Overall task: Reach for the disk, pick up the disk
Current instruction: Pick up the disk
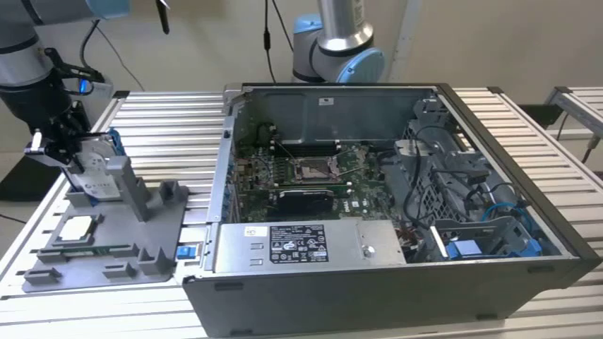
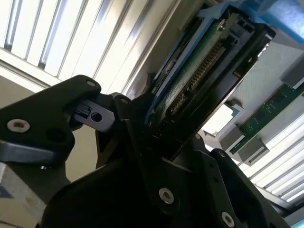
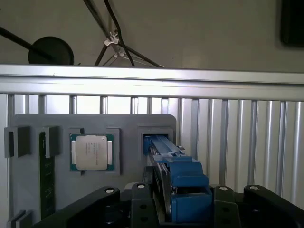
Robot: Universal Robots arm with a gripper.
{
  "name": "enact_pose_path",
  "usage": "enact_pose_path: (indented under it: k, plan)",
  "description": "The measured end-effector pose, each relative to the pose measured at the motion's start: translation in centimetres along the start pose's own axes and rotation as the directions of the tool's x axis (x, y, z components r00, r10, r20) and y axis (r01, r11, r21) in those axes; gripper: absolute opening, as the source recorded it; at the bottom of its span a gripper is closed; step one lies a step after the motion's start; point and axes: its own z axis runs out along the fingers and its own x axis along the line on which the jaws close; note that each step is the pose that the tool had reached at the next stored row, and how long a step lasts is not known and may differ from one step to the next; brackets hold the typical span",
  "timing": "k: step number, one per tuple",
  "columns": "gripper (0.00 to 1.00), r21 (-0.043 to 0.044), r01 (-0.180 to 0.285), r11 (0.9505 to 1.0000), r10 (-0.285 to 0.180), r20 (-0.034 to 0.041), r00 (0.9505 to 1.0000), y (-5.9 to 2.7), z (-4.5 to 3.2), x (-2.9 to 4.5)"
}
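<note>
Two parts, a square chip (image 3: 91, 152) and a memory stick (image 3: 46, 175), lie on the gray holder (image 3: 128, 142) beside its slot. We see our gripper (image 3: 179, 194) pinching the disk (image 1: 94, 180) there, on edge, silver inside its blue carrier.

The end effector (image 1: 66, 152) stands over a surface (image 1: 169, 120) built of ribbed aluminium slats. Beyond it rises a plain beige wall (image 1: 207, 42), with a thin black cable (image 1: 268, 28) hanging down in front of it. Well away from the end effector, at the exterior view's right, a second slatted surface (image 1: 577, 106) stands apart across a dark gap. Beside the end effector, past the surface's edge, is pale floor (image 1: 10, 233). In the first wrist view, light glares off the slats (image 3: 237, 137) ahead of the end effector, below the floor past the surface's edge.
</note>
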Motion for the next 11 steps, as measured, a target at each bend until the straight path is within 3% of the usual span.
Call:
enact_pose_path:
  k: [3, 4, 5, 6, 11]
  plan:
    - [0.0, 0.0003, -0.001, 1.0, 0.001, -0.007, 1.0, 0.01, 0.01, -0.01]
    - [0.0, 0.0, 0.0, 1.0, 0.0, -0.0053, 1.0, 0.0, 0.0, 0.01]
    - [0.0, 0.0, 0.001, 1.0, -0.001, 0.008, 1.0, 0.0, -0.01, 0.03]
    - [0.0, 0.0003, 0.001, 1.0, -0.001, 0.0159, 0.9999, 0.0, -0.01, 0.01]
    - [0.0, 0.0008, 0.0, 1.0, 0.0, 0.0158, 0.9999, 0.0, -0.06, 0.0]
